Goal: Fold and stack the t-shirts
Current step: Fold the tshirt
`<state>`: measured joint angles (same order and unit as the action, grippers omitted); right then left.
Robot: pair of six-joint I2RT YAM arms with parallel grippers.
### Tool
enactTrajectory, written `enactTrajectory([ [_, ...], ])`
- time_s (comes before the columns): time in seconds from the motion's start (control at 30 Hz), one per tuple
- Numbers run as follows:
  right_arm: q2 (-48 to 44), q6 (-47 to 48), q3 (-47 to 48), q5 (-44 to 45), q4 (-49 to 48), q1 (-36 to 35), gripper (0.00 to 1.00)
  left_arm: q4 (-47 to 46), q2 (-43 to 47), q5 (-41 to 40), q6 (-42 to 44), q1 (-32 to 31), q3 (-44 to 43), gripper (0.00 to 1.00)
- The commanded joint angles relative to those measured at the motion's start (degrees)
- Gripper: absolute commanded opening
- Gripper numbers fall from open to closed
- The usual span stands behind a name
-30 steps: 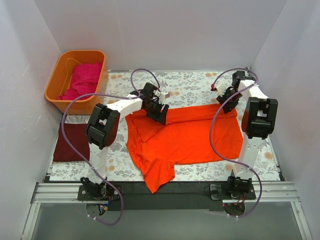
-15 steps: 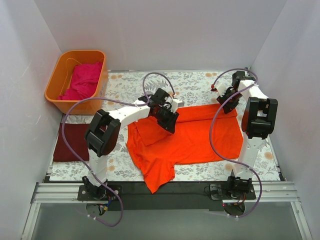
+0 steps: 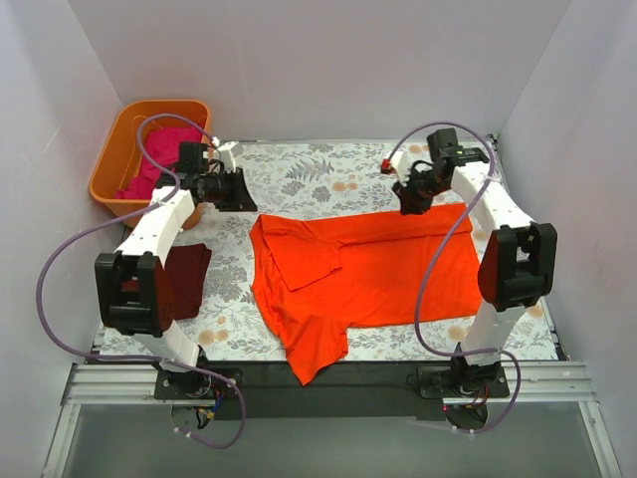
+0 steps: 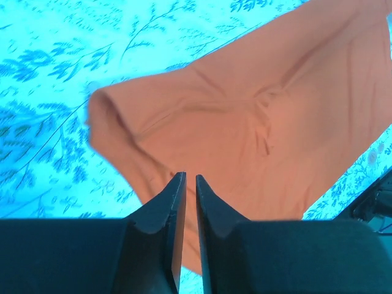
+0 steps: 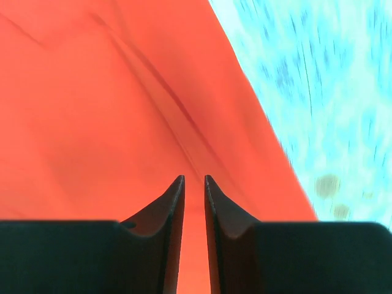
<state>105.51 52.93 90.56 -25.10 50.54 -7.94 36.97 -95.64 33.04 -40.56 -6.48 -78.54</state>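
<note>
Orange-red shirt (image 3: 378,269) lies spread across the middle of the counter with its left sleeve turned in, so the folding looks partway done. The maroon shirt (image 3: 187,284) waits by the left edge, and the pink shirt (image 3: 149,159) sits in the tub (image 3: 105,174) at the far-left corner. Both pincers are nearly closed on nothing: the left gripper (image 4: 185,177) is near the tub, the right gripper (image 5: 190,179) over the shirt's far edge. The next move likely calls for pinching an edge to fold again. Half a second ago the left arm was over the shirt's middle; it has since swung out to the far-left.
</note>
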Motion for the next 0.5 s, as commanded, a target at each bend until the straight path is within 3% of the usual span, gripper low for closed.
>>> enactTrajectory([
  [0.0,-3.82,-2.55,-0.83,-8.37,-2.02,-9.42,0.24,3.64,2.47,1.32,-1.01,2.41,3.92,0.10],
  [0.2,-2.68,-7.48,-1.88,-5.85,-7.29,-23.41,0.24,2.05,-3.76,-2.00,-5.66,4.11,4.90,0.00],
  [0.3,-1.81,-9.94,-2.32,-3.56,-10.98,-31.58,0.24,1.70,-7.37,-4.64,-5.94,4.11,3.22,0.00],
  [0.47,1.26,-16.26,-0.92,-1.44,-15.64,-38.19,0.24,0.82,-12.46,-6.93,-6.64,4.11,-0.03,0.00],
])
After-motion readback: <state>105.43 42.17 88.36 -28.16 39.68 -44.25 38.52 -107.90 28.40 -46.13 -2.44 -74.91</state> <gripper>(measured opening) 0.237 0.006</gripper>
